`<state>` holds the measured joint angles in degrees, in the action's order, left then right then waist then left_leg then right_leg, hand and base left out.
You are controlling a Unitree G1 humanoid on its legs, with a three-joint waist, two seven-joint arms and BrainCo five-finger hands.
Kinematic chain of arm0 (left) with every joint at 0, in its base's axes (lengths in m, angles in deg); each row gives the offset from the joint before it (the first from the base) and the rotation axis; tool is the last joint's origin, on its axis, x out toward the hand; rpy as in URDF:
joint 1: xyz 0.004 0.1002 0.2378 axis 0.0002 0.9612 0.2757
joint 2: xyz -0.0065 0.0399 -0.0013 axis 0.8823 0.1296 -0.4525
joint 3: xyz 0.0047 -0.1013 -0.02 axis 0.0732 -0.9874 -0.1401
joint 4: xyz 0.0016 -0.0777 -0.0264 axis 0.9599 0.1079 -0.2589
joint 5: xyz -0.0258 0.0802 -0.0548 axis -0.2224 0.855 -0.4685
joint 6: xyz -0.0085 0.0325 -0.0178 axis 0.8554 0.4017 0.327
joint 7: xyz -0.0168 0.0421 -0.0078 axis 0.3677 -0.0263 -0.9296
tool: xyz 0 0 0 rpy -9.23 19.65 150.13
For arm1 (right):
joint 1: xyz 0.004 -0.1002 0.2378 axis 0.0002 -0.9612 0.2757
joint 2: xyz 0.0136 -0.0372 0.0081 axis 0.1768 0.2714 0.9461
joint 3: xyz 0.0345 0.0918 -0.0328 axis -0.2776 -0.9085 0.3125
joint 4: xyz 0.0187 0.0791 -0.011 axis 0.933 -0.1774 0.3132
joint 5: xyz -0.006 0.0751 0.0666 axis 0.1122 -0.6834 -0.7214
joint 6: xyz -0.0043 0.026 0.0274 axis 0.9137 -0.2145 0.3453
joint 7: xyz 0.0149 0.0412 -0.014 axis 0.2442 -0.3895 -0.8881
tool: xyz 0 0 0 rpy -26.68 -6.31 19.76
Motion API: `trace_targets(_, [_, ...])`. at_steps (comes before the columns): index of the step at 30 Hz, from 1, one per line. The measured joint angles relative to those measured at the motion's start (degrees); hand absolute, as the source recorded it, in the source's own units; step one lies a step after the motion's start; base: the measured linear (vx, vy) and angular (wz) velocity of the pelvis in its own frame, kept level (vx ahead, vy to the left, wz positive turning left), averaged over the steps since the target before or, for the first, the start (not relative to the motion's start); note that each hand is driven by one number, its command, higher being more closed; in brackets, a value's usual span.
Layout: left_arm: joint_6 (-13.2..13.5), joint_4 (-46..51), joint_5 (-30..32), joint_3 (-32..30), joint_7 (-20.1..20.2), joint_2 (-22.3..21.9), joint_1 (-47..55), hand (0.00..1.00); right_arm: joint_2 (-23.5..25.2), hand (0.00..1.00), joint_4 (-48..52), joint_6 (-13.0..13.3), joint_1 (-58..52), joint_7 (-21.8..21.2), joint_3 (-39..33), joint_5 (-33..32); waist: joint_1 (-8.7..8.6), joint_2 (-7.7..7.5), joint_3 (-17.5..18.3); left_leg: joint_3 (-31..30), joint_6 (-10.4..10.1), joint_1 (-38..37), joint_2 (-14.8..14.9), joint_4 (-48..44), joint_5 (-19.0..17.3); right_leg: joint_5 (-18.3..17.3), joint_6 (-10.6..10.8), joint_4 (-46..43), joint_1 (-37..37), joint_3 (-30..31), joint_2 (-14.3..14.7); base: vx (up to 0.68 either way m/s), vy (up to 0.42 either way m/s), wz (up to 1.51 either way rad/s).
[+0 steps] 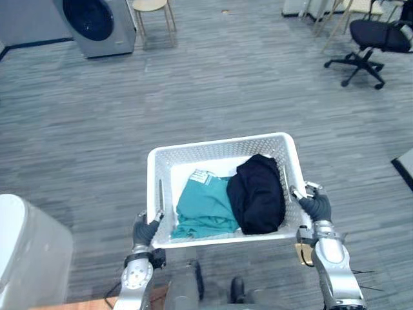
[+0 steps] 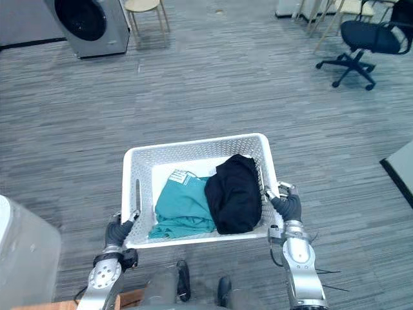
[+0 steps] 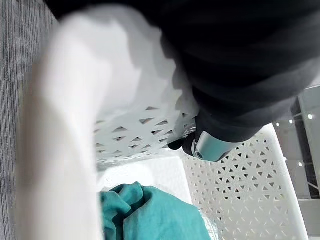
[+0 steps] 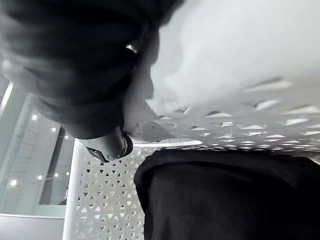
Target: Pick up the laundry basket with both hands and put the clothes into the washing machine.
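White basket held above the floor, left hand clamped on its left rim, right hand apparently curled round the right rim, teal shirt inside beside black garment by the right wall, washer well apart.

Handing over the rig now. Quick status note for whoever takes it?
Hands: left hand curled over the laundry basket rim; right hand the same on the opposite side.
Things: teal garment and black garment lie in the basket. The washing machine stands far ahead, to the left.
Done: basket gripped by both hands.
Left: carry it over, load the clothes.
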<state>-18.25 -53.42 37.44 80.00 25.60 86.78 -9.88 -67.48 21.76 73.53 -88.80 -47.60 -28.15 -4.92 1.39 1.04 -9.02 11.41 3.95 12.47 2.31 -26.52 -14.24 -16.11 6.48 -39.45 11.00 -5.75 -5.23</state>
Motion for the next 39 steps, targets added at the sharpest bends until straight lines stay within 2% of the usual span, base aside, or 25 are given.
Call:
trace_targets(1, [-0.2, 0.0, 0.2, 0.0, 0.0, 0.4, 0.3, 1.0, 0.6, 1.0, -0.8, 0.0, 0.0, -0.1, 0.0, 0.4, -0.39, -0.42, -0.1, -0.4, 0.6, -1.9, -1.1, 0.5, -0.8, 2.0, 0.5, -6.3, 1.5, -0.8, -1.7, 0.63, 0.177, 0.39])
trace_targets(3, [-0.9, 0.1, 1.1, -0.5, -0.2, 2.1, 1.0, 1.0, 1.8, 1.0, -3.7, -0.3, 0.0, -0.3, 0.6, 1.1, -0.61, -0.13, 0.0, -1.1, 1.5, -10.1, -1.9, 3.9, -3.7, 1.3, -4.8, -18.8, 6.9, -4.9, -5.2, 0.55, 0.075, 0.18])
trace_targets(7, [-0.9, 1.9, 1.5, -0.6, -0.2, 3.2, 1.0, 1.0, 2.5, 1.0, -3.4, -0.3, 0.8, -0.4, 0.1, 1.4, -1.77, 0.74, 0.2, -2.7, 0.4, -17.7, 0.6, 11.3, -5.2, 1.3, -5.9, -1.2, 14.6, -8.7, -2.4, 0.59, -0.008, 0.18])
trace_targets(8, [-0.9, 2.0, 1.5, -0.7, -0.2, 3.2, 0.9, 1.0, 2.5, 1.0, -3.4, -0.3, 1.0, -0.5, 0.1, 1.4, -2.57, 0.9, 0.2, -2.9, 0.2, -20.7, 1.4, 14.1, -5.2, 5.4, -5.5, 10.6, 15.9, -8.0, -0.6, 0.66, -0.097, 0.32])
trace_targets(10, [-0.9, 2.0, 1.9, -0.6, -0.2, 3.2, 0.9, 1.0, 2.4, 1.0, -3.0, -0.3, 0.5, -0.5, 0.1, 1.6, -3.84, -0.05, 0.7, -3.2, -3.7, -24.9, 1.4, 15.6, -6.3, 16.1, -5.5, 27.4, 15.8, -5.1, 1.1, 0.68, -0.127, 0.33])
trace_targets(11, [-1.0, 2.0, 2.0, -0.3, -0.1, 2.9, 0.9, 1.0, 1.9, 1.0, -2.8, -0.4, -0.2, -0.5, 0.2, 1.7, -4.32, 0.08, 0.9, -3.8, -6.3, -27.1, 1.8, 14.9, -8.0, 26.3, -7.0, 28.0, 15.0, -3.9, 1.8, 0.82, -0.151, -0.14])
trace_targets(12, [-1.0, 1.1, 2.7, -0.5, -0.2, 0.6, 0.1, 1.0, 0.7, 1.0, -3.5, -1.0, 0.6, -0.5, -0.2, 1.9, -3.52, 3.39, 1.2, -4.4, -7.8, -26.9, 5.2, 9.2, -7.7, 21.4, -9.6, 19.7, 16.6, -4.4, 4.1, 0.81, -0.157, -0.2])
trace_targets(13, [-1.0, 0.8, 3.2, -0.4, -0.1, 0.6, -0.4, 1.0, 0.7, 1.0, -3.4, -1.0, 0.7, -0.5, -0.5, 1.9, -3.6, 3.46, 1.2, -5.2, -8.3, -25.8, 5.5, 5.1, -6.1, 18.9, -9.7, 16.4, 17.0, -4.6, 4.1, 0.67, -0.136, -0.28])
trace_targets(14, [-1.0, 0.6, 3.5, -0.1, 0.1, 0.7, -0.7, 1.0, 0.4, 1.0, -3.2, -1.0, 0.3, -0.6, -0.7, 1.9, -3.61, 3.46, 1.2, -6.5, -8.3, -22.8, 6.1, -4.8, -0.5, 14.3, -10.0, 12.9, 15.6, -4.9, 4.1, 0.66, -0.148, 0.06])
trace_targets(15, [-1.0, 0.6, 3.7, 0.0, 0.1, 0.2, -0.6, 1.0, 0.5, 1.0, -2.4, -1.0, -0.8, -0.6, -0.7, 1.8, -3.65, 3.86, 0.8, -6.8, -8.4, -18.0, 7.8, -17.5, 10.9, 11.0, -10.1, 12.7, 11.4, -5.2, 4.4, 0.66, -0.13, 0.11])
trace_targets(16, [-1.0, 0.6, 3.7, 0.0, 0.2, -0.1, -0.4, 1.0, 0.6, 1.0, -1.3, -1.0, -1.5, -0.5, -0.8, 1.8, -3.59, 4.07, 0.5, -6.8, -9.1, -15.4, 9.3, -24.3, 15.8, 9.7, -10.2, 13.5, 8.9, -5.4, 4.5, 0.64, -0.114, 0.19])
trace_targets(18, [-0.9, 0.7, 3.4, 0.2, 0.3, -0.7, 0.4, 1.0, 0.9, 1.0, 2.2, -1.0, -3.5, 0.0, -0.8, 1.4, -2.5, 5.0, -0.4, -4.6, -5.6, -5.1, 13.5, -44.9, 10.5, 6.0, -10.6, 16.7, -0.5, -5.7, 6.2, 0.59, -0.047, 0.05])
trace_targets(19, [-0.8, 0.7, 2.7, 0.2, 0.4, -0.6, 1.1, 1.0, 1.4, 1.0, 3.3, -1.0, -4.0, -0.1, -0.7, 1.4, -1.11, 4.27, -0.9, -3.1, -4.2, -0.8, 13.3, -46.3, 7.4, 4.4, -10.5, 18.8, -5.1, -4.6, 6.1, 0.57, -0.017, -0.15])
trace_targets(20, [-0.7, 0.7, 2.2, 0.2, 0.5, -0.6, 1.4, 1.0, 1.4, 1.0, 3.4, -1.0, -4.1, -0.1, -0.7, 1.4, -0.43, 3.98, -1.0, -2.5, -4.0, 1.4, 12.9, -45.0, 5.8, 3.8, -10.2, 20.4, -7.2, -4.2, 6.1, 0.63, 0.044, -0.19])
trace_targets(23, [-0.6, 0.8, 2.0, -0.1, 0.6, -1.2, 2.2, 1.0, 0.7, 1.0, 3.0, -1.0, -3.4, -0.2, -0.4, 1.4, 1.82, 4.57, -1.0, -1.6, -4.3, 9.8, 7.7, -23.4, 1.5, 1.6, -7.5, 25.9, -14.3, -2.4, 4.6, 0.55, 0.139, -0.23])
trace_targets(25, [-0.6, 1.0, 2.0, -0.6, 0.7, -1.5, 2.8, 1.0, 0.2, 1.0, 1.8, -1.0, -2.3, -0.2, 0.3, 1.4, 2.71, 4.84, -0.8, -2.9, -7.5, 10.9, 4.9, -4.3, 3.8, 0.1, -5.5, 28.6, -17.7, -1.1, 3.6, 0.54, 0.208, -0.35])
trace_targets(26, [-0.7, 1.2, 2.0, -1.0, 0.8, -1.4, 3.4, 1.0, -0.2, 1.0, 0.8, -1.0, -1.5, -0.3, 0.3, 1.5, 3.05, 5.0, -0.5, -2.7, -7.5, 10.5, 4.5, 4.4, 10.6, -1.2, -3.9, 30.7, -20.3, 0.2, 3.2, 0.68, 0.268, -0.49])
trace_targets(27, [-0.7, 1.2, 2.0, -1.8, 0.9, -1.3, 3.5, 1.0, 0.4, 1.0, -1.0, -1.0, -0.6, -0.2, 0.8, 1.5, 3.95, 3.24, 0.4, -0.8, -2.6, 9.8, 2.6, 3.3, 13.0, -2.3, -3.5, 31.7, -21.8, 2.1, 1.3, 0.7, 0.267, -0.43])
trace_targets(29, [-0.7, 1.8, 2.2, -2.1, 1.0, -1.8, 3.1, 1.0, -0.1, 1.0, -2.1, -1.0, 1.0, -0.4, 0.6, 1.5, 3.17, 1.78, 1.0, 0.8, 2.1, 12.3, 1.4, -4.4, 7.2, -2.3, -1.4, 27.3, -20.8, 3.3, -1.3, 0.73, 0.274, -0.13])
trace_targets(31, [-0.8, 1.7, 2.3, -1.9, 1.0, -1.7, 3.1, 1.0, 0.4, 1.0, -3.2, -1.0, 2.1, -0.5, 0.2, 1.9, 2.65, 0.91, 0.6, 1.9, 3.0, 9.7, -0.3, -7.4, 1.6, -2.9, 4.9, 8.2, -14.8, 5.4, -3.9, 0.68, 0.288, -0.02])
trace_targets(32, [-1.1, 1.7, 2.3, -1.9, 1.0, -0.9, 2.6, 1.0, 1.1, 1.0, -4.3, -1.0, 2.5, -0.6, 0.0, 2.0, 2.19, 0.1, 0.1, 2.0, 3.3, 5.9, -2.1, -6.8, -0.9, 0.0, 9.0, -7.2, -9.6, 6.9, -5.5, 0.8, 0.275, 0.11])
trace_targets(34, [-1.5, 1.7, 2.8, -2.0, 1.0, 0.2, 3.0, 1.0, 1.7, 1.0, -5.7, -1.0, 2.1, -0.8, 0.3, 2.4, 1.39, -0.28, 0.0, 1.8, 3.4, -2.1, -4.3, -2.9, -2.6, 0.3, 5.7, -21.4, -4.9, 4.6, -7.2, 0.72, 0.2, 0.1])
trace_targets(35, [-1.6, 1.6, 3.2, -2.0, 0.9, 0.7, 3.2, 1.0, 2.1, 1.0, -5.9, -0.9, 2.1, -1.2, 0.4, 2.5, 0.94, 0.45, -0.2, 1.0, 3.3, -8.0, -4.7, 2.0, -2.7, -0.9, 2.0, -22.9, -2.0, 1.5, -6.9, 0.47, 0.089, -0.05])
trace_targets(37, [-1.5, 1.7, 3.2, -2.0, 0.9, 1.5, 2.6, 1.0, 2.6, 1.0, -5.7, -0.6, 2.3, -1.4, 0.4, 2.5, 0.79, 1.15, 0.2, 0.6, 3.0, -14.1, -4.7, 8.7, -2.7, -3.1, -2.0, -17.7, 4.3, -4.5, -6.4, 0.57, 0.088, -0.11])
trace_targets(39, [-1.5, 1.6, 3.1, -1.9, 1.0, 2.1, 1.0, 1.0, 2.6, 1.0, -5.6, -0.5, 2.5, -1.5, 0.3, 2.5, 0.26, 1.4, 0.3, 0.0, 1.2, -18.4, -4.1, 12.1, -3.6, -1.6, -3.8, -1.3, 11.1, -6.9, -3.4, 0.54, 0.023, 0.11])
